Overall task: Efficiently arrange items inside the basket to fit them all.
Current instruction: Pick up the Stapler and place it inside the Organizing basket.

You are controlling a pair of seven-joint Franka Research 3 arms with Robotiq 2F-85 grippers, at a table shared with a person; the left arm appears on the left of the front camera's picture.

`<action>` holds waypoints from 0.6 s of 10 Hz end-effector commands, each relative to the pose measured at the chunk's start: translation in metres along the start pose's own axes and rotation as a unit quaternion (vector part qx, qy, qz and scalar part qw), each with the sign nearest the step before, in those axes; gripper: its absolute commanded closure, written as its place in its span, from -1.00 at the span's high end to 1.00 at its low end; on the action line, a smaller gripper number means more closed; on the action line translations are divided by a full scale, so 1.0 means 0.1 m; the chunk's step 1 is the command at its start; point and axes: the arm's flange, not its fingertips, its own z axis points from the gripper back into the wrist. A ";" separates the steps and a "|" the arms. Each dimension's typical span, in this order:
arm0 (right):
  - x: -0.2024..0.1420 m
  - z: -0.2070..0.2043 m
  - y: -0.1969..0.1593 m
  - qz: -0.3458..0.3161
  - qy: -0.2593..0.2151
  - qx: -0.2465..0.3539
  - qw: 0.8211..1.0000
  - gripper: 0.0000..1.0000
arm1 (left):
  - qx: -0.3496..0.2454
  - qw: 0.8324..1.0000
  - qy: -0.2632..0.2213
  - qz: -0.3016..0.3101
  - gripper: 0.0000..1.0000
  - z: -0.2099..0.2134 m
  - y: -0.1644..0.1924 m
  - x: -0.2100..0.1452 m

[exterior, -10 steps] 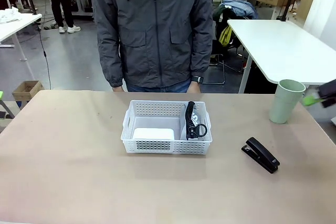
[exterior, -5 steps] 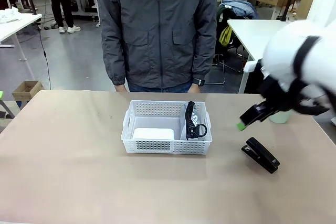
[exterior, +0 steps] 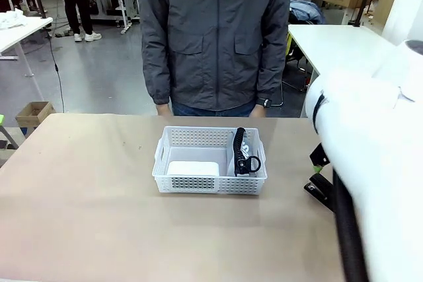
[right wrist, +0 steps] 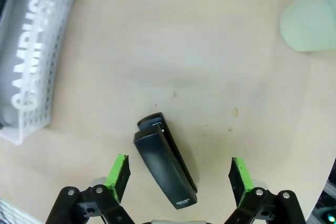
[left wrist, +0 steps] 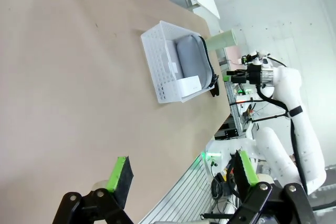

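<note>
The white basket (exterior: pixel 210 184) sits mid-table. In it, a white boxy device (exterior: pixel 193 168) lies at the left and the grey "CAMPUS" pouch (right wrist: pixel 21 51) with its black strap (exterior: pixel 242 153) at the right. The black stapler (right wrist: pixel 165 161) lies on the table to the right of the basket. My right gripper (right wrist: pixel 178 177) hangs open directly above the stapler, one green pad on each side, not touching it. The pale green cup (right wrist: pixel 310 22) stands farther off on the table. My left gripper (left wrist: pixel 182 171) is open and empty, far from the basket (left wrist: pixel 157 69).
My bulky white right arm (exterior: pixel 370 163) covers the table's right side in the front view and hides the cup there. A person in a grey jacket (exterior: pixel 215 37) stands at the far edge, behind the basket. Bare table stretches left of and in front of the basket.
My right arm has swung in from the right edge and now hangs over the stapler, hiding the cup in the front view. The person has shifted slightly to the right.
</note>
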 end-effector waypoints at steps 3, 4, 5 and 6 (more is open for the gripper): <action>0.02 0.09 0.05 0.019 -0.010 0.007 1.000 1.00 | -0.004 1.000 0.002 0.004 1.00 0.02 -0.04 -0.03; 0.02 0.09 0.05 0.019 -0.010 0.007 1.000 1.00 | -0.004 1.000 0.002 0.004 1.00 0.02 -0.04 -0.03; 0.02 0.09 0.05 0.019 -0.010 0.007 1.000 1.00 | -0.004 1.000 0.002 0.004 1.00 0.02 -0.04 -0.03; 0.02 0.02 0.07 0.010 -0.003 -0.001 1.000 1.00 | -0.004 1.000 0.002 0.004 1.00 0.02 -0.04 -0.03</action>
